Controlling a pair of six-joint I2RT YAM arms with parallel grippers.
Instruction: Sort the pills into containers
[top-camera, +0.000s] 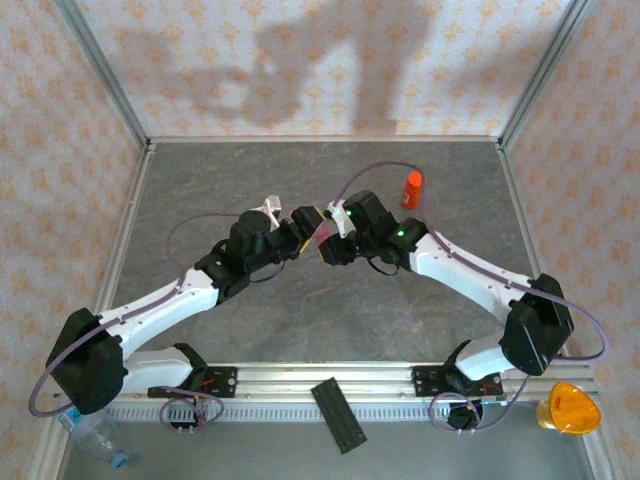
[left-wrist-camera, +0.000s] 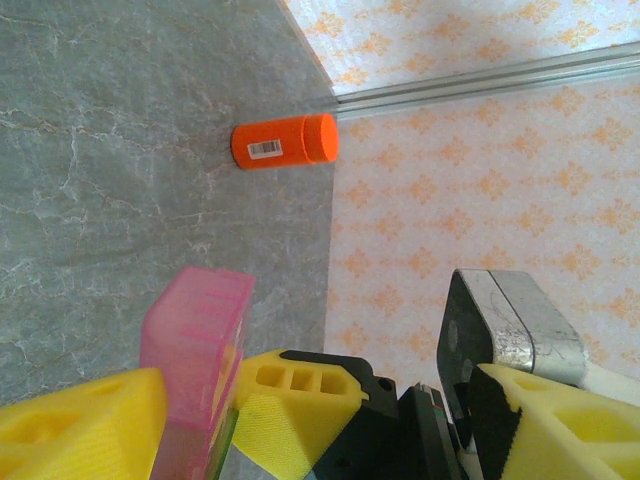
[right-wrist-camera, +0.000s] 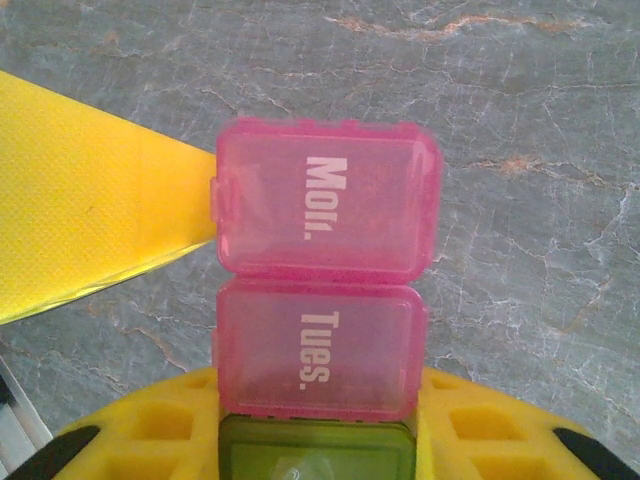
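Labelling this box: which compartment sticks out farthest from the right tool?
The pink Mon. compartment; the Tues. compartment and the green compartment sit nearer the right tool.

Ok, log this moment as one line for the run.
right claw: shut on containers | left claw: open around containers | orange bottle: standing apart
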